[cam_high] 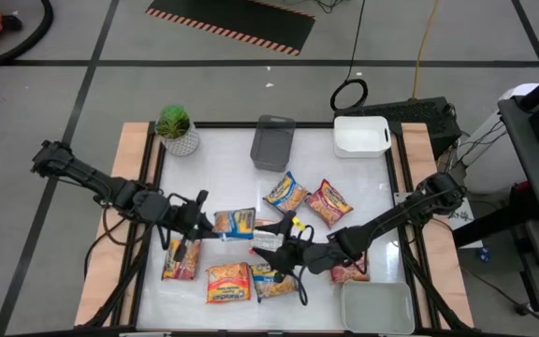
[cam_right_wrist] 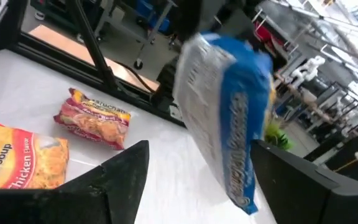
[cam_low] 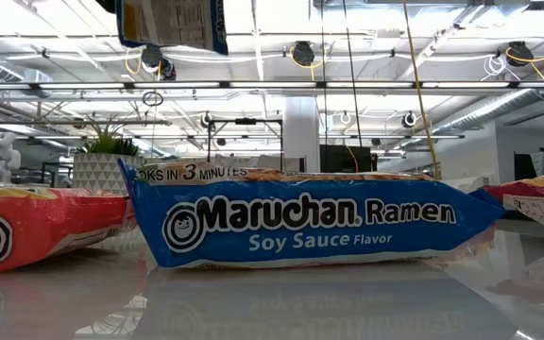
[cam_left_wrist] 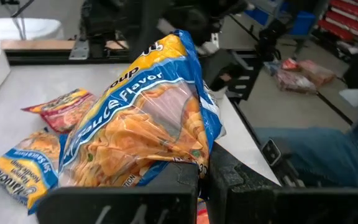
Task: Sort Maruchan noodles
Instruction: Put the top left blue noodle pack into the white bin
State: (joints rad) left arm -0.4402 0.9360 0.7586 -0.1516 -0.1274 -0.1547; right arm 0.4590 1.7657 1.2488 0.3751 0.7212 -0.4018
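— Two grippers at one packet. Which of yours has it?

— My left gripper (cam_high: 197, 227). Its fingers are pressed together on the bottom edge of the blue packet (cam_left_wrist: 148, 118), which hangs clear above the middle of the tabletop (cam_high: 223, 159). My right gripper (cam_high: 279, 248) faces it from the other side, fingers spread wide with the packet's free end between them. I cannot tell whether either finger touches the wrapper.

— How will it handle?

— Light, I judge. The glossy film looks slippery, and the noodle block inside is brittle, so a hard squeeze across the middle could crack it. I would pinch the crimped end seam, or close gently across the flat faces.

— And the others?

— An orange packet (cam_high: 227, 281) lies flat near the front edge and a red packet (cam_high: 328, 202) right of the middle. The grey tray (cam_high: 272, 142) and white tray (cam_high: 360, 135) sit at the far edge.
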